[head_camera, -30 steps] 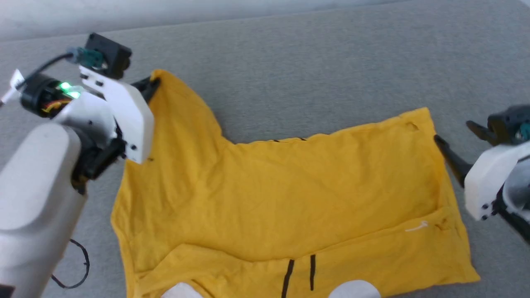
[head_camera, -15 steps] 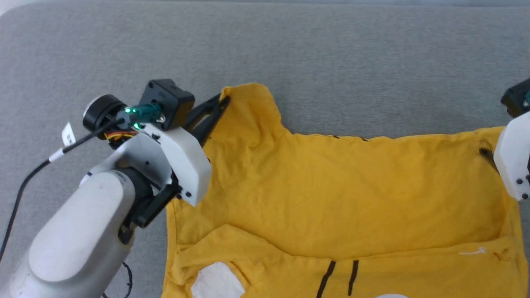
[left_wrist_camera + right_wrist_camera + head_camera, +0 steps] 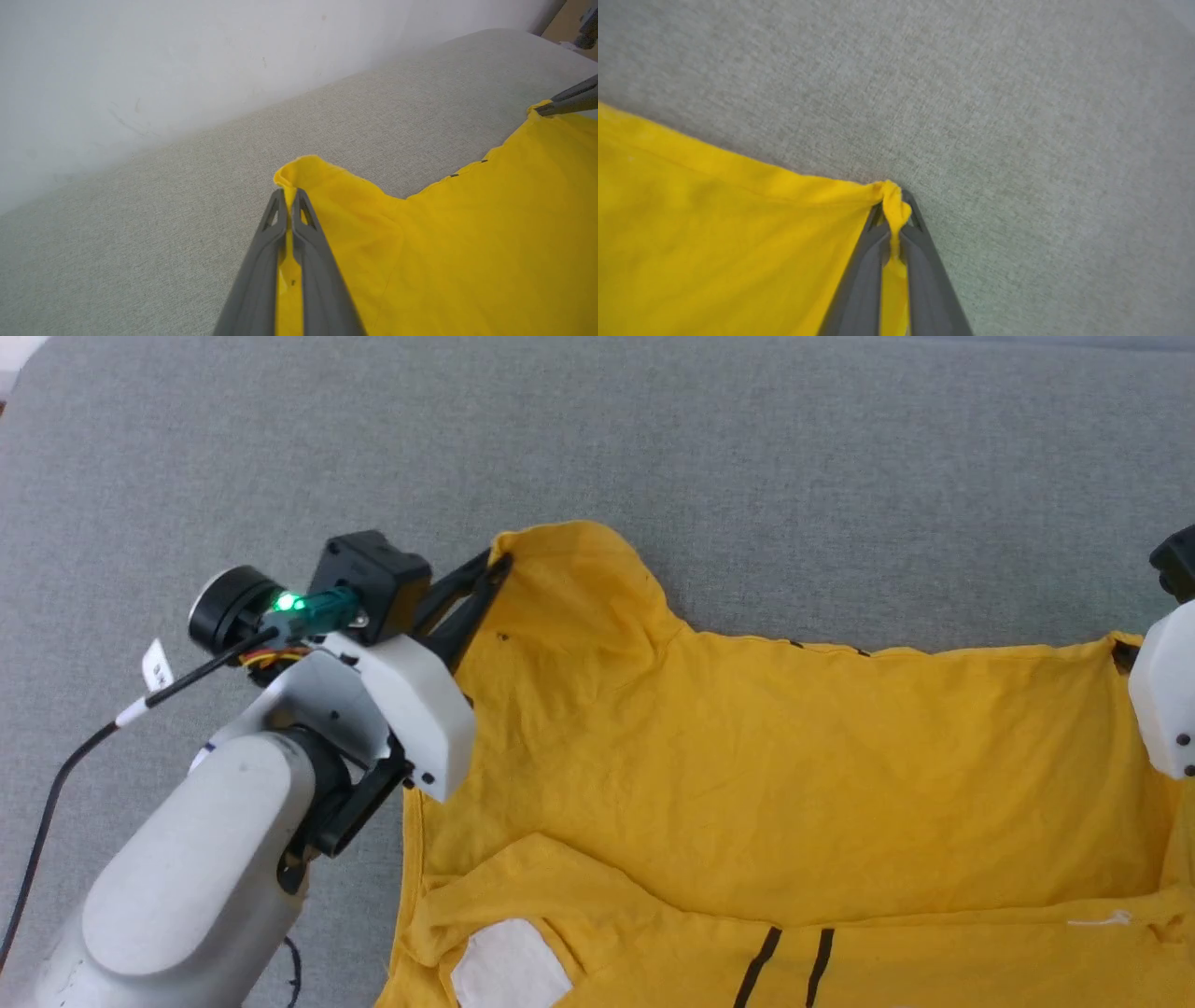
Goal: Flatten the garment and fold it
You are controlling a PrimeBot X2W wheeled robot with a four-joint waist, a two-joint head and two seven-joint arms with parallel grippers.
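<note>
The yellow garment (image 3: 766, 765) lies spread on the grey cloth surface, its near part folded over and showing a white patch (image 3: 509, 966) and two short black stripes (image 3: 794, 966). My left gripper (image 3: 499, 565) is shut on the far left corner, a sleeve end; in the left wrist view the gripper (image 3: 289, 196) pinches that yellow edge (image 3: 303, 168). My right gripper (image 3: 894, 205) is shut on the far right corner of the garment (image 3: 714, 242); in the head view its white housing (image 3: 1162, 700) covers the fingers. Its dark fingers (image 3: 567, 100) show in the left wrist view.
The grey cloth surface (image 3: 747, 476) stretches beyond the garment on all far sides. A pale wall (image 3: 187, 60) rises behind it in the left wrist view. A black cable (image 3: 56, 784) trails from my left arm at the lower left.
The head camera has shifted, so the whole scene sits further right. My right gripper, open beside the far right corner a second ago, has shut on it. The left gripper keeps its hold.
</note>
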